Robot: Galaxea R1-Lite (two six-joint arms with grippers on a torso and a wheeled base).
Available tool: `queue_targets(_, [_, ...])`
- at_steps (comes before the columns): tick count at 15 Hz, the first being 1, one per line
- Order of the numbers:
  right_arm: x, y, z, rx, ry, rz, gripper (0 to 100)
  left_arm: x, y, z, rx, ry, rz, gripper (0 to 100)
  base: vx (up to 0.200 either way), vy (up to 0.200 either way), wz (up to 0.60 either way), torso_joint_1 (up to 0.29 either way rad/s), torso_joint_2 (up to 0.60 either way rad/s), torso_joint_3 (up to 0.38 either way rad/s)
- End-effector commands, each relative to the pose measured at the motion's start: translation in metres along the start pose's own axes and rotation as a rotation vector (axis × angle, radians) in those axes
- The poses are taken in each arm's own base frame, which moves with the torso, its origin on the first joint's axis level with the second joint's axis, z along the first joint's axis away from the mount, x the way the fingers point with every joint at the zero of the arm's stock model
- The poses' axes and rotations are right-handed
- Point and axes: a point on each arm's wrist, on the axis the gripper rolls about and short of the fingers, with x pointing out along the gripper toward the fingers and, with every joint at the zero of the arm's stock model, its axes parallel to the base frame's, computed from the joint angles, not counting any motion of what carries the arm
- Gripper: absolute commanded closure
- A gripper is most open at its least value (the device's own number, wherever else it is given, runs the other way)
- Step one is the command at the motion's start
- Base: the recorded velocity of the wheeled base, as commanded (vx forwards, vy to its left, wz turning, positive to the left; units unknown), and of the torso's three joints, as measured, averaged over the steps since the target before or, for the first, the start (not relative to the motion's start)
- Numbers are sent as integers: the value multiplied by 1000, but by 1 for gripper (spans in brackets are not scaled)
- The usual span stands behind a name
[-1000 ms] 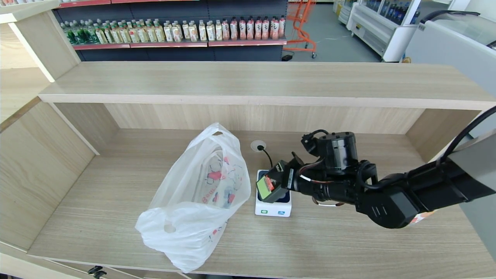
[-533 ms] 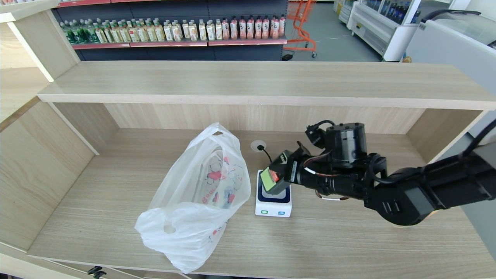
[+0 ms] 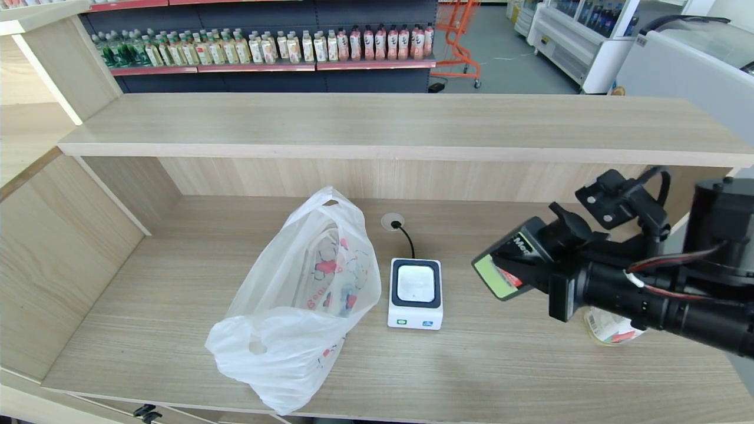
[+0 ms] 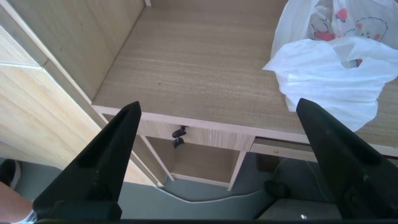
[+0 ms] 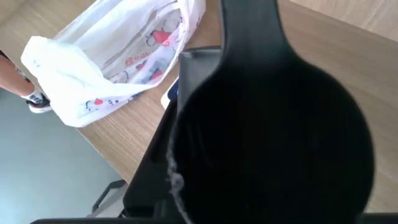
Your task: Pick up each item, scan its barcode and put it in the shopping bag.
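Pinching a small green-faced box [image 3: 493, 275], R gripper [image 3: 523, 262] fingers are seen above tabletop [image 3: 471, 365], right of scanner [image 3: 416, 292] & well apart from shopping bag [image 3: 294, 312]. L gripper [image 4: 217, 106] fingers are spread wide, past tabletop's near edge.

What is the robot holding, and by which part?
Its right tool clamps a small black box by its rear end; the green end face sticks out free. The left tool holds nothing.
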Motion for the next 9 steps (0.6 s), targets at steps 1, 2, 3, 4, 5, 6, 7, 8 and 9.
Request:
queue_targets(1, [-33,3,-4,-11,-37,-24,100,0,0,0,0,0,1,0,0,0,0,0,0,0])
queue_targets(2, [-38,5,-11,-5,-19,-33,100,0,0,0,0,0,1,0,0,0,0,0,0,0])
queue_targets(3, [-46,7,-19,4,-7,-33,100,0,0,0,0,0,1,0,0,0,0,0,0,0])
queue_targets(4, [-52,9,-23,20,-5,-34,100,0,0,0,0,0,1,0,0,0,0,0,0,0])
queue_targets(5, [-57,10,-25,34,-8,-38,100,0,0,0,0,0,1,0,0,0,0,0,0,0])
queue_targets(6, [-62,10,-25,40,-16,-40,100,0,0,0,1,0,1,0,0,0,0,0,0,0])
queue_targets(7, [-62,10,-26,41,-16,-41,100,0,0,0,1,0,1,0,0,0,0,0,0,0])
queue_targets(8, [-64,9,-26,56,-18,-57,100,0,0,0,3,0,1,0,0,0,0,0,0,0])
queue_targets(9, [-64,10,-25,69,-18,-77,100,0,0,0,2,1,1,0,-200,0,0,2,2,7])
